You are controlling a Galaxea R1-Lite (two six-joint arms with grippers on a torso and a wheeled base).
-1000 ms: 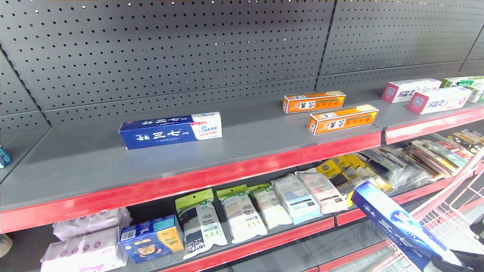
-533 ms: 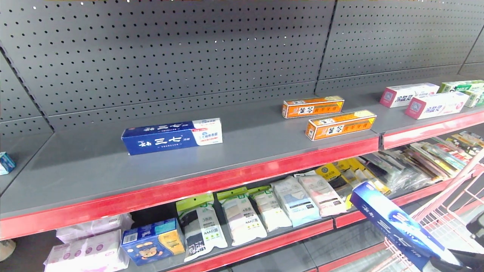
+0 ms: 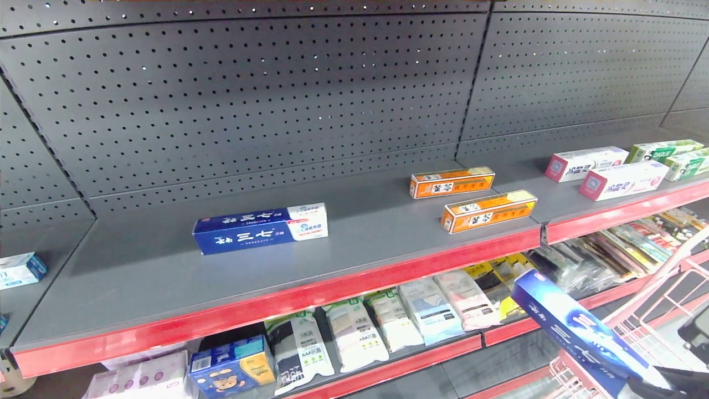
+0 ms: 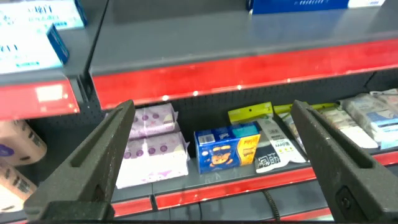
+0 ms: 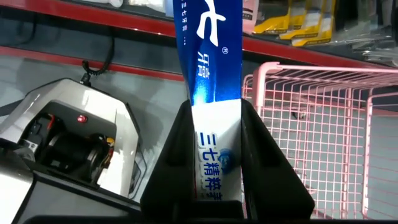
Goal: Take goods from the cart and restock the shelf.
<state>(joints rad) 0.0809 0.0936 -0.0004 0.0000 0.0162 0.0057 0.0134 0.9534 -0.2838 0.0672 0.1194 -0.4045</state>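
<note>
Clamping a blue toothpaste box (image 5: 208,62) — right hand (image 5: 216,121), seemingly over the pink cart (image 5: 311,67) — left hand (image 4: 212,111) apart

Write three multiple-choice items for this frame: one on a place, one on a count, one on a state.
1. Where does the shelved blue box lie?
A. On the upper shelf, left of the orange boxes
B. On the floor
C. Among the packets one level down

2. How many orange boxes lie on that shelf?
A. One
B. Two
C. Four

3. What state is the right tool in?
A. Open and empty
B. Shut on the held blue box
C. Shut on nothing

Answers:
1. A: it rests on the grey upper shelf, with the orange pair to its right.
2. B: one lies at the back, one nearer the red edge.
3. B: its fingers press both sides of the box.
</note>
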